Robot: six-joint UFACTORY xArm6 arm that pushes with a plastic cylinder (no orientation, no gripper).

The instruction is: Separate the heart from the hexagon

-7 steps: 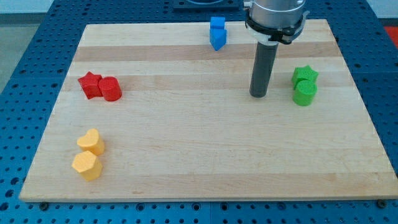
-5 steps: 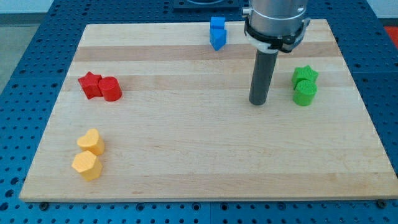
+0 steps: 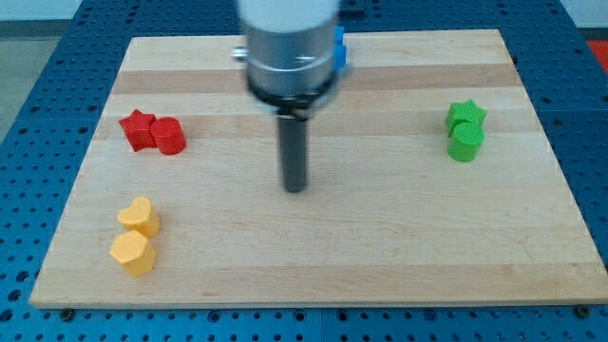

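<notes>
A yellow heart (image 3: 140,217) lies at the view's lower left of the wooden board (image 3: 380,247), touching a yellow hexagon (image 3: 131,254) just below it. My tip (image 3: 295,187) rests on the board near the middle, well to the right of and a little above both yellow blocks, touching no block.
A red star (image 3: 138,129) and a red cylinder (image 3: 169,136) sit together at the left. A green star (image 3: 465,115) and a green cylinder (image 3: 465,142) sit together at the right. A blue block (image 3: 339,50) at the top is partly hidden behind the arm.
My tip has moved fast to the view's left and a little down, from beside the green blocks to the board's middle. No block has moved.
</notes>
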